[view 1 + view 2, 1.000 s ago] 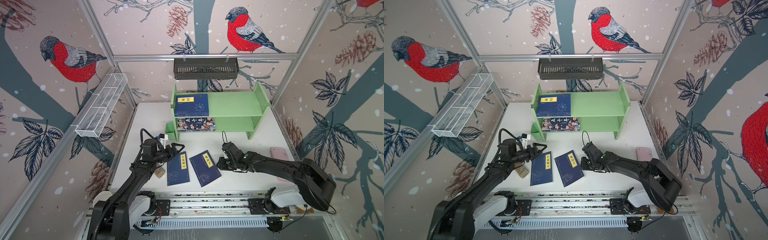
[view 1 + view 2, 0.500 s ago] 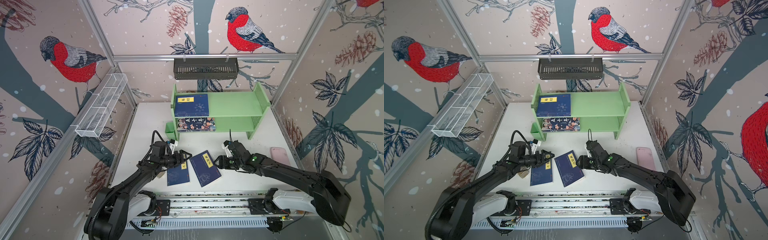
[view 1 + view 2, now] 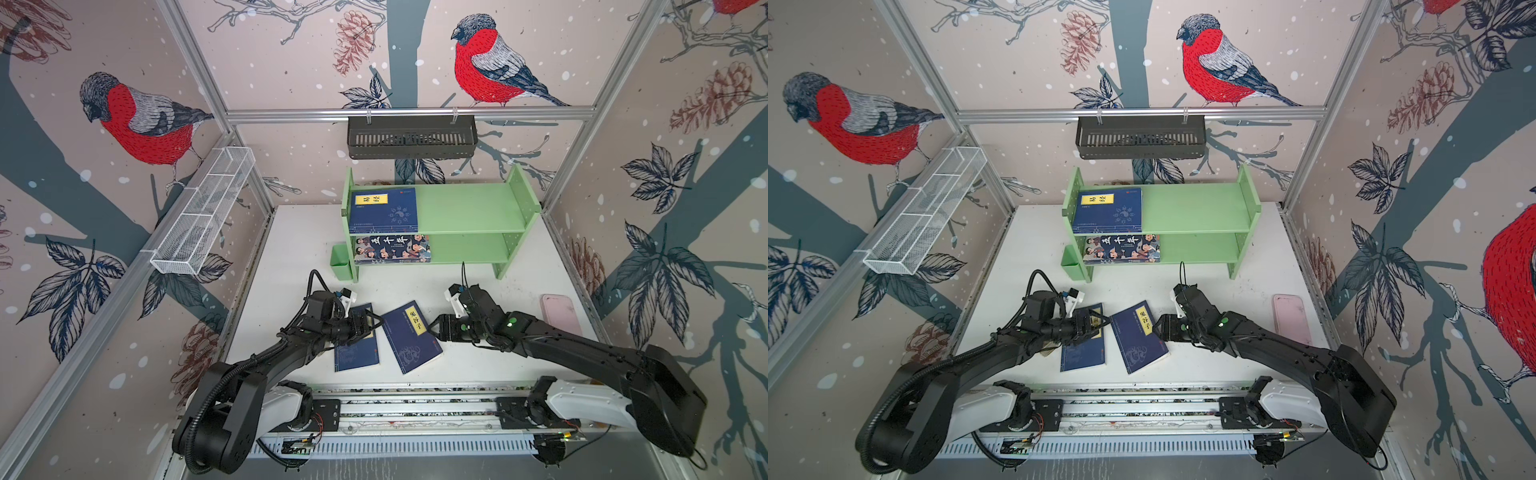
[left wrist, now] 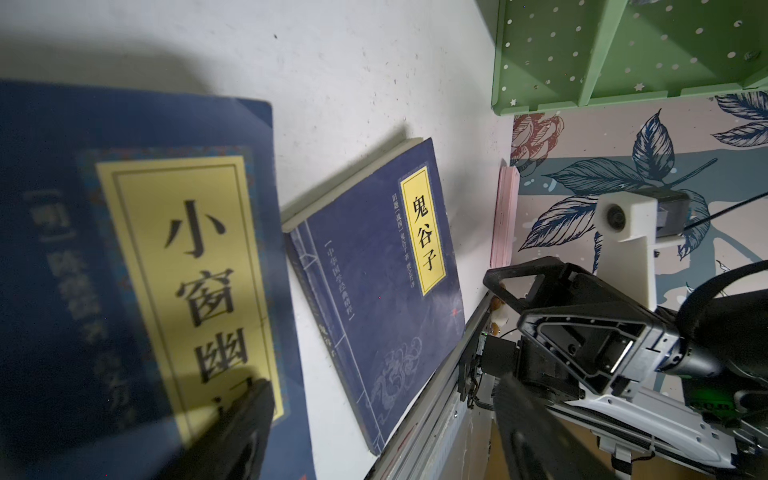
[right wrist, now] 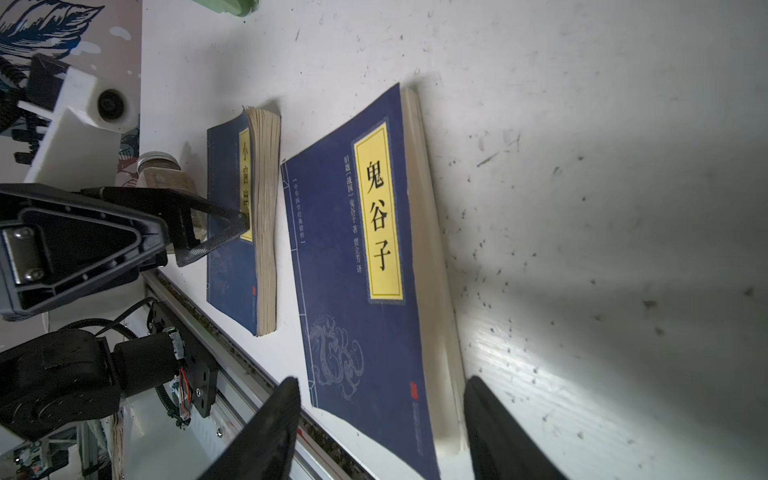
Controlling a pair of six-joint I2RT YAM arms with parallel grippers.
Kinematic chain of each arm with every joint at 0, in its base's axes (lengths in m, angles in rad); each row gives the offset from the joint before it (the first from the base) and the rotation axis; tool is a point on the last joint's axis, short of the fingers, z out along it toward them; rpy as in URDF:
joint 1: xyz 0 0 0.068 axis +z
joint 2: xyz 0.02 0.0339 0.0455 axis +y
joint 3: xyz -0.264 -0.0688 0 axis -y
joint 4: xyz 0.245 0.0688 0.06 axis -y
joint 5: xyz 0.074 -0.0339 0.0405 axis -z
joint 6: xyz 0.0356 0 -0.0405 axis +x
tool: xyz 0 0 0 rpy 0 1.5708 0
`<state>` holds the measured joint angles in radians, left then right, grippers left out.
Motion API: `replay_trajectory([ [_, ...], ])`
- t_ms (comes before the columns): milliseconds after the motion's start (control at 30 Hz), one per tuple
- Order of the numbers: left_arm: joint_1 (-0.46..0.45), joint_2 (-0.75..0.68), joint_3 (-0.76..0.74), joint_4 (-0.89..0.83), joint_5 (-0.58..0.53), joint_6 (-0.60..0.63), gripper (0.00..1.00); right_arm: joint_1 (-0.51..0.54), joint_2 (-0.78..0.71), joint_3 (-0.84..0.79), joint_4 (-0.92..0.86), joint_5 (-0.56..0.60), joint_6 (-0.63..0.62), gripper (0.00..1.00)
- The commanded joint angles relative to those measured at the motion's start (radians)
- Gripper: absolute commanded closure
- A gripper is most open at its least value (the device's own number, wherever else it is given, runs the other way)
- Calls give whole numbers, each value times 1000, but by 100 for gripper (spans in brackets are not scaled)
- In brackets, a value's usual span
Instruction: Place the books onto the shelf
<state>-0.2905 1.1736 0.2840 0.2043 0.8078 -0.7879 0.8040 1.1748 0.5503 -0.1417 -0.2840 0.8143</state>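
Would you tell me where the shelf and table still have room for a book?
Both shelf tiers are bare on the right: the top beside the navy book, the lower beside the cartoon book. The table is free left of the green cup. Crowded: the front middle, with two books, the left gripper and the right gripper.
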Motion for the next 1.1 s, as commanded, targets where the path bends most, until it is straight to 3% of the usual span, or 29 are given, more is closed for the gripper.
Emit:
replay_trajectory([
  [0, -10, 4, -9, 45, 0, 6, 15, 1, -17, -21, 39, 11, 28, 36],
  [300, -55, -2, -14, 47, -6, 4, 14, 11, -29, -34, 51, 5, 32, 35],
  [1067, -189, 99, 40, 5, -41, 47, 16, 47, 156, 69, 13, 98, -6, 35],
])
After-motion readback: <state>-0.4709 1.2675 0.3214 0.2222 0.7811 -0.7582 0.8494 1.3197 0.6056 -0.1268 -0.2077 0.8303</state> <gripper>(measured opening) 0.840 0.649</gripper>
